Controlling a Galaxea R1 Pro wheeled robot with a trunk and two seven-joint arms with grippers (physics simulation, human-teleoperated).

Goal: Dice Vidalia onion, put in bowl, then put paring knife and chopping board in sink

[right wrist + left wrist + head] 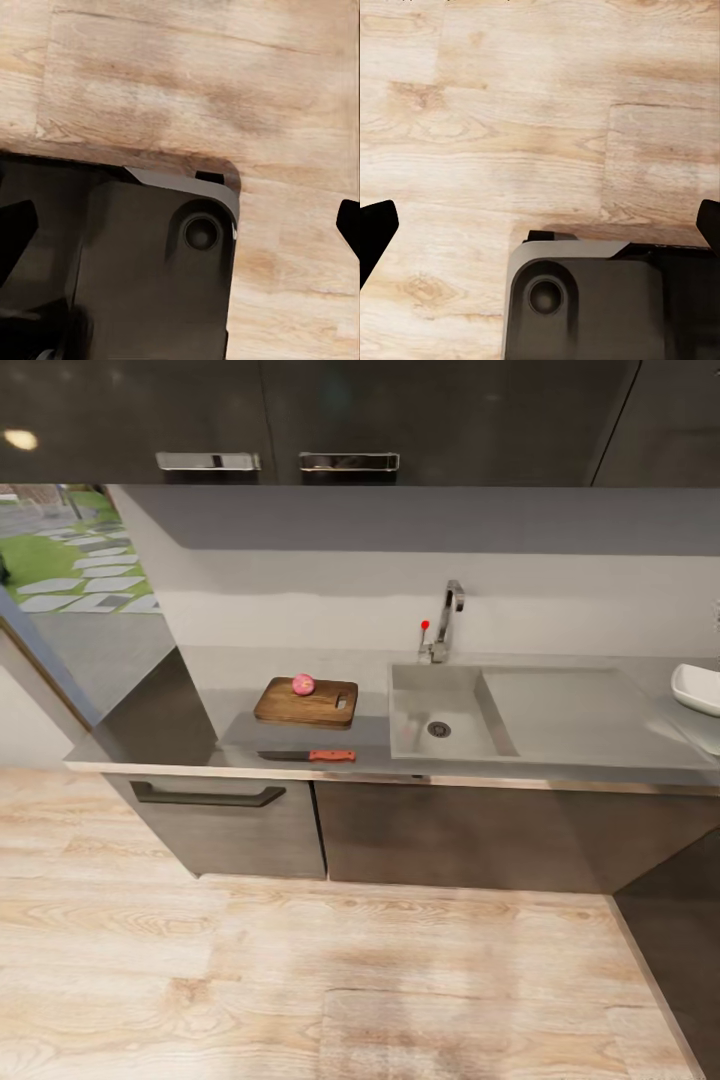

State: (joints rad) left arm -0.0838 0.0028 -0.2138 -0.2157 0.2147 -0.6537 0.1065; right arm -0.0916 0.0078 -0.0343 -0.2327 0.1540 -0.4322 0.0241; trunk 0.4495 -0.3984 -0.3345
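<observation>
The pinkish-red Vidalia onion (303,684) rests on the dark wooden chopping board (300,707), which lies on the grey countertop (232,678) left of the sink (462,711). The paring knife (310,756), red handle pointing right, lies near the counter's front edge in front of the board. The white bowl (697,688) sits at the far right of the counter, cut by the picture's edge. My left gripper (540,229) and right gripper (180,225) hang over the wooden floor, each open with dark fingertips (375,232) (15,234) far apart and nothing between them.
A chrome tap (446,622) with a red knob stands behind the basin, with the drainboard (570,710) to its right. Dark cabinets with a bar handle (208,796) run under the counter, and wall cabinets hang above. My dark base (607,300) shows below both wrists.
</observation>
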